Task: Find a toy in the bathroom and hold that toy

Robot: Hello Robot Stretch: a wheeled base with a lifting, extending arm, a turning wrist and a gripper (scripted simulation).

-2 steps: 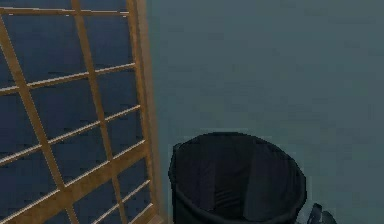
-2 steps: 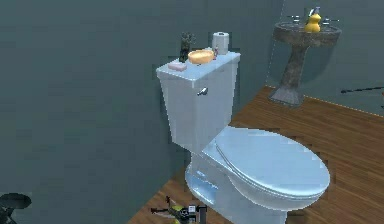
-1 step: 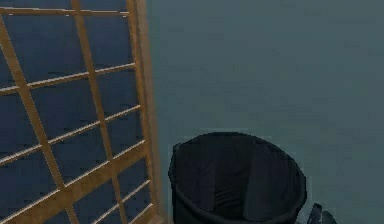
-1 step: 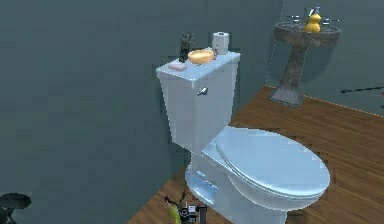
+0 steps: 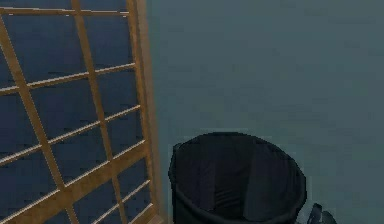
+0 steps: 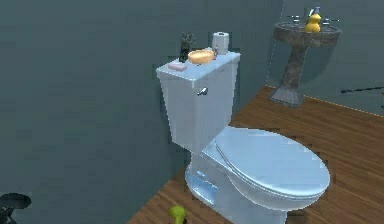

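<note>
A small yellow duck-shaped toy (image 6: 313, 21) sits on the rim of a grey pedestal sink (image 6: 300, 45) at the arm side view's top right, against the teal wall. A white toilet (image 6: 262, 160) with its lid down stands in the middle of that view. On its tank top lie a pink flat piece (image 6: 177, 66), an orange object (image 6: 201, 56), a white paper roll (image 6: 219, 42) and a small dark object (image 6: 186, 43).
A black bin (image 5: 237, 180) stands close ahead at the forward view's bottom, against the teal wall. A wooden-framed panel with blue panes (image 5: 70, 110) takes up that view's left. A small yellow-green thing (image 6: 178, 213) lies on the wooden floor (image 6: 340, 125) by the toilet's base.
</note>
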